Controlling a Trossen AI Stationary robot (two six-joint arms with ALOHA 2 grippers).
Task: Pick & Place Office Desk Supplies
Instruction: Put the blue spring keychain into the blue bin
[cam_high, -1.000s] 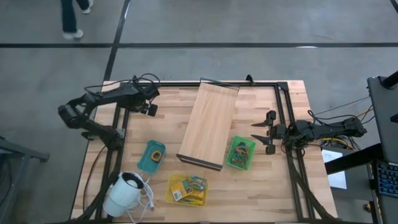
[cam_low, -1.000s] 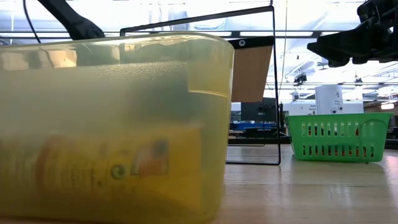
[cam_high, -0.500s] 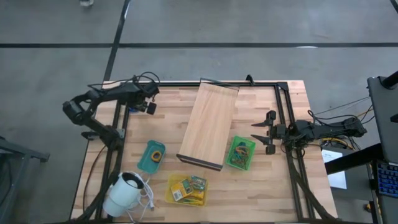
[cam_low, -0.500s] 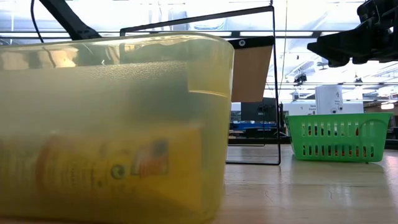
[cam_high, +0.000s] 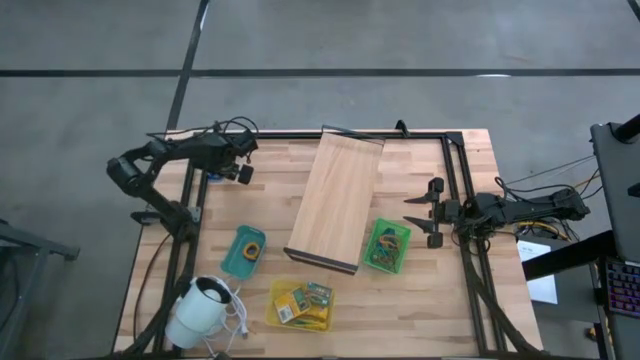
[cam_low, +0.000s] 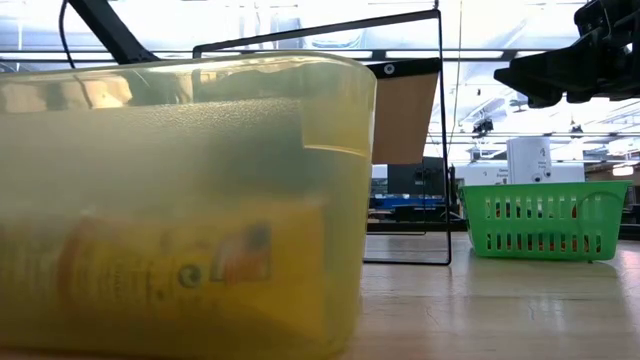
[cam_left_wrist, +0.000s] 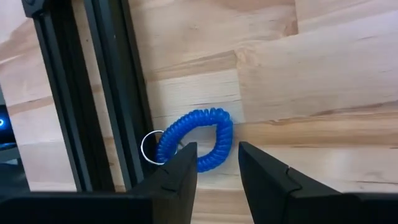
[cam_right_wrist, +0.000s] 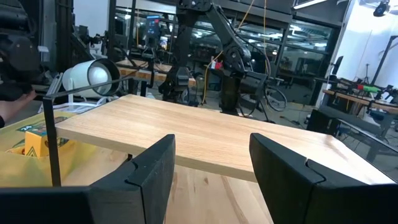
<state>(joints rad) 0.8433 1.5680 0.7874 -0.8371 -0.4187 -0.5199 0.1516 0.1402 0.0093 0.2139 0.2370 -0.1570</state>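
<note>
Across the table (cam_high: 420, 300) in the high view: three small bins, one board (cam_high: 337, 200), one white corded device (cam_high: 200, 305), two arms. Teal bin (cam_high: 243, 250) lower left of centre with a yellow-orange ring inside; yellow bin (cam_high: 301, 304) at bottom centre holding little yellow-green packets; green basket (cam_high: 387, 246) right of centre, just beside the board's lower end, filled with small coloured loops too tangled to count. One blue coil loop (cam_left_wrist: 198, 138) with a metal ring, seen in the left wrist view, lying flat on the wood, touching or just beside the dark frame rail (cam_left_wrist: 118, 93). Left gripper (cam_high: 240, 172) hovering at the upper left of the high view over the table's far left corner, fingers spread, nothing between them, coil straight ahead of the tips. Since the earlier frames, left arm's elbow drawn a little further in toward the table, gripper barely shifted; bins, board and device unmoved. Right gripper (cam_high: 422, 212) parked at the right edge of the table, level with the basket, fingers spread wide, unchanged from before. From the low view, yellow bin's wall (cam_low: 180, 200) filling the left two thirds of the frame and blocking most of the table; green basket (cam_low: 545, 220) at right, board's end and a thin black frame between them. Right wrist view facing the board's long top (cam_right_wrist: 205, 140), with the white device (cam_right_wrist: 93, 74) beyond at upper left.
</note>
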